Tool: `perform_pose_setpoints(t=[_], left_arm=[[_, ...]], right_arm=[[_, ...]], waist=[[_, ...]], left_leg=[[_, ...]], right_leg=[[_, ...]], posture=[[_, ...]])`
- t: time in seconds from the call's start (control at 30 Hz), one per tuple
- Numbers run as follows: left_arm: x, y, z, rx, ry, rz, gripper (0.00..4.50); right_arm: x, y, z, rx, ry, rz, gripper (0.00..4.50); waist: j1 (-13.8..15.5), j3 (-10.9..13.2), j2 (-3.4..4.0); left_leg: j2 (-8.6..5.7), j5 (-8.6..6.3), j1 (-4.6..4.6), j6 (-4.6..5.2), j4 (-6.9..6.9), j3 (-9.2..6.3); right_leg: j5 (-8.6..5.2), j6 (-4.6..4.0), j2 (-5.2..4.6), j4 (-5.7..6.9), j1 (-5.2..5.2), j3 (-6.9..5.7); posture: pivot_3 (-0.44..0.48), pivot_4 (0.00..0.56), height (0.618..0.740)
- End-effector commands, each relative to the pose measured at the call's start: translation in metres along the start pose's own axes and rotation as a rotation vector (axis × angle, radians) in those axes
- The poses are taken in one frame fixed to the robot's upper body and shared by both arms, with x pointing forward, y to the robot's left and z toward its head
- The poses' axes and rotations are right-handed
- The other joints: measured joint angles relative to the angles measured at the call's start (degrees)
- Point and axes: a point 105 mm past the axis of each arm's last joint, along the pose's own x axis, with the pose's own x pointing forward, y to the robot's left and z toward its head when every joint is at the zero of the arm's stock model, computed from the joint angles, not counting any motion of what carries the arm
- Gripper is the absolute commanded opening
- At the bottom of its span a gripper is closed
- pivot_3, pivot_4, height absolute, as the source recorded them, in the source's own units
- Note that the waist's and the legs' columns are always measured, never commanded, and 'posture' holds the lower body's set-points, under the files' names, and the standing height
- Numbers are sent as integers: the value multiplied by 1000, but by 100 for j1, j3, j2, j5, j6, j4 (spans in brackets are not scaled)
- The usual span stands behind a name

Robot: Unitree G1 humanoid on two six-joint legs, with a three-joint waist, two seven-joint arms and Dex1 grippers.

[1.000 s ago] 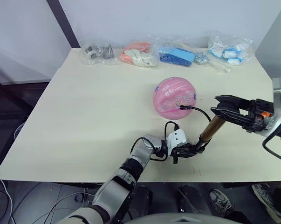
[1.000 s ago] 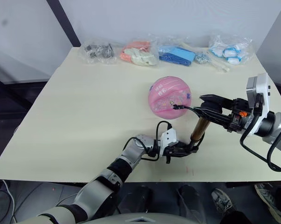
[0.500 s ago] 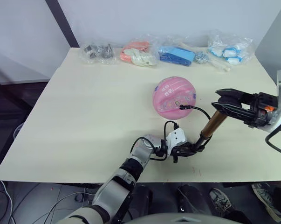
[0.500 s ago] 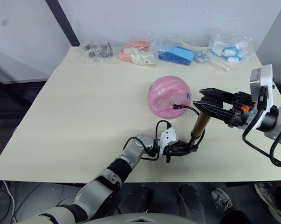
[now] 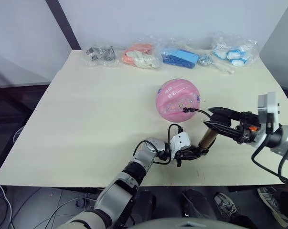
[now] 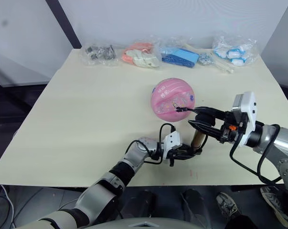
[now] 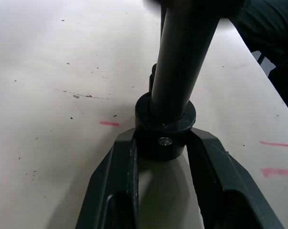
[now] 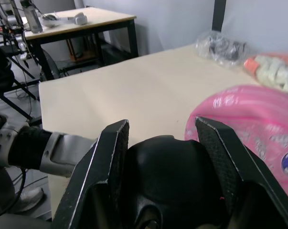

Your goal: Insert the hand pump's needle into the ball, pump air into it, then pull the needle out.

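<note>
Pumping step: left gripper (image 7: 163, 143) fingers clamp the hand pump (image 5: 207, 139) base; right gripper (image 5: 214, 119) fingers grip its T-handle (needle (image 5: 184, 109) at the ball (image 5: 178, 100)). Next: another stroke.

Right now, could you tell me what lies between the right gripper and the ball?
In the left eye view, the thin black hose spans from the ball toward the right gripper.
</note>
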Motion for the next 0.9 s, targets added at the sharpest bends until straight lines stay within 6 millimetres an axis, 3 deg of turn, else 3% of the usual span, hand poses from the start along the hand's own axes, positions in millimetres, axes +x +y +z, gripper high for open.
perform_pose_setpoints(t=[0.03,0.23,0.43,0.9], left_arm=[[-3,-5,-15,-50,34,-6,1043],[-3,-5,-15,-47,33,-4,1043],[-3,-5,-16,-49,35,-2,1043],[-4,-6,-18,-49,35,-5,1043]], right_arm=[[5,5,-33,65,72,20,1753],[8,8,-62,93,104,16,1753],[11,7,-69,74,94,2,1753],[-9,-8,26,-142,-37,-29,1753]], waist=[[0,-1,-2],[-4,-4,-1],[-19,-12,-7],[9,-1,0]], left_leg=[[0,0,0,0,0,-1],[0,0,1,-1,0,-1],[2,0,9,-1,-1,-2],[-2,0,-10,-1,0,-3]], right_leg=[[0,0,0,0,0,0],[0,0,0,0,0,0],[0,0,4,0,7,-1],[0,-1,-2,0,-7,1]], posture=[[0,150,740],[0,150,740],[0,150,740],[0,150,740]])
